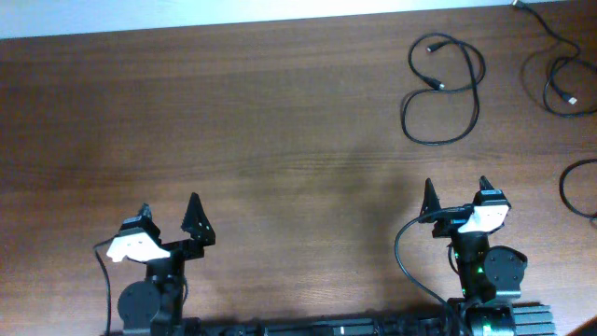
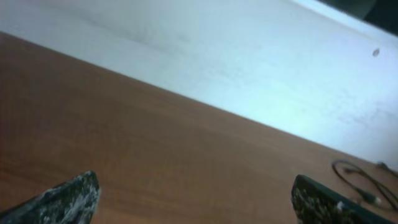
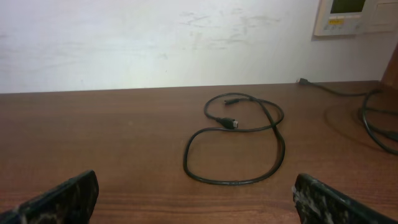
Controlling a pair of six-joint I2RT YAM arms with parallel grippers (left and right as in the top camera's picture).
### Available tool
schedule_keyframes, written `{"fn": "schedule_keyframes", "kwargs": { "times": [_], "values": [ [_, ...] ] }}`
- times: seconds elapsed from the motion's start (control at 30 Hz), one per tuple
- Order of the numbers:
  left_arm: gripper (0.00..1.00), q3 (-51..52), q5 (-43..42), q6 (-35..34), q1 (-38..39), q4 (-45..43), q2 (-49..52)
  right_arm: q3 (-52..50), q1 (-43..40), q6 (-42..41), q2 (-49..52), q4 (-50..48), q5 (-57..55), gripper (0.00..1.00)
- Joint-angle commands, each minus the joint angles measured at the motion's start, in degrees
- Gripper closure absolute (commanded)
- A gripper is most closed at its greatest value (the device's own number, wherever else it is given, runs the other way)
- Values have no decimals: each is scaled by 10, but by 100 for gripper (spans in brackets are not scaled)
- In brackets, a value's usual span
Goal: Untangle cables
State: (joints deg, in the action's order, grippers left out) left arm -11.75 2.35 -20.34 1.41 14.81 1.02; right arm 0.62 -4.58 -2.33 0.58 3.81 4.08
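Three separate black cables lie on the brown table. One looped cable (image 1: 443, 89) lies at the back right; it also shows in the right wrist view (image 3: 239, 146), ahead of the fingers. A second cable (image 1: 562, 65) curls at the far right corner. A third cable (image 1: 576, 189) shows partly at the right edge. My left gripper (image 1: 170, 222) is open and empty near the front left. My right gripper (image 1: 457, 201) is open and empty near the front right, well short of the looped cable. The left wrist view shows a cable (image 2: 364, 183) far off at its right edge.
The table (image 1: 233, 131) is brown wood with a white wall behind it (image 3: 155, 37). A beige wall panel (image 3: 354, 15) sits at the top right of the right wrist view. The arm bases stand at the front edge.
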Motion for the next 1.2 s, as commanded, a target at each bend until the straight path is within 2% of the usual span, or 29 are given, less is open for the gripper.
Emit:
{"fn": "schedule_keyframes", "kwargs": {
  "times": [0.0,0.13,0.3,1.17],
  "values": [
    [1,45,-7,11,-20,-38,-7,-3,-3,6,-4,4,-3,1],
    [1,99,-7,65,-36,-117,-7,-3,-3,6,-4,4,-3,1],
    [1,113,-17,226,-35,-100,-7,-3,-3,6,-4,4,-3,1],
    [1,112,-16,232,-36,-101,-7,-3,-3,6,-4,4,-3,1]
  ]
}}
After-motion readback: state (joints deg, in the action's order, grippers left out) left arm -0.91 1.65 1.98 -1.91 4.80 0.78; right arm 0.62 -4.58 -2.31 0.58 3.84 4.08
